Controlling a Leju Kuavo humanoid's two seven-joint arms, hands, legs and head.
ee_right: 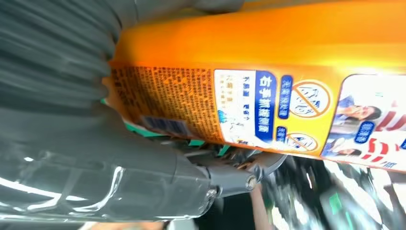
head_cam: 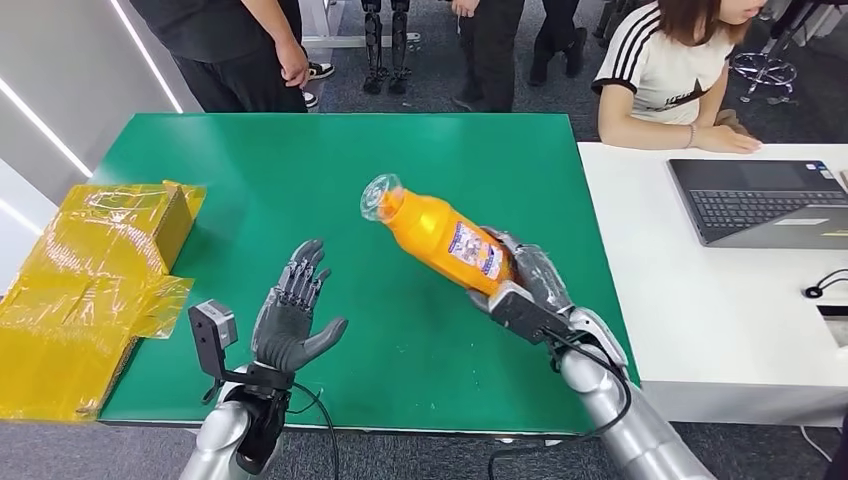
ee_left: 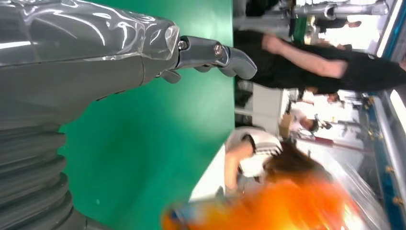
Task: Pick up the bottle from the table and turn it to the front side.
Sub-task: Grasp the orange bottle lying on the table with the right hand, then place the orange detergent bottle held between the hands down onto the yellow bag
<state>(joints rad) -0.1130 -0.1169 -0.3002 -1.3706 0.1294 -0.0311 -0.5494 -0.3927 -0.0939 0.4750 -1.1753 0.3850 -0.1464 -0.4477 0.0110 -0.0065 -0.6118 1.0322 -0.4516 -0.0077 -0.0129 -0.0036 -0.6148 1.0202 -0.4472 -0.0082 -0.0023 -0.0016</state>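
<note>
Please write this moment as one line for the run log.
right robot hand: holds orange plastic bottle, lifted, tilted | left robot hand: open | green table

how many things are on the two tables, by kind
Orange bottle, held by the right hand above the green table: 1
Yellow-wrapped box overhanging the green table's edge: 1
Laptop on the white table: 1
Black cable on the white table: 1
Total: 4

We see a yellow tape-wrapped cardboard box on the left part of the green bench, and a dark open laptop on the white bench.
</note>
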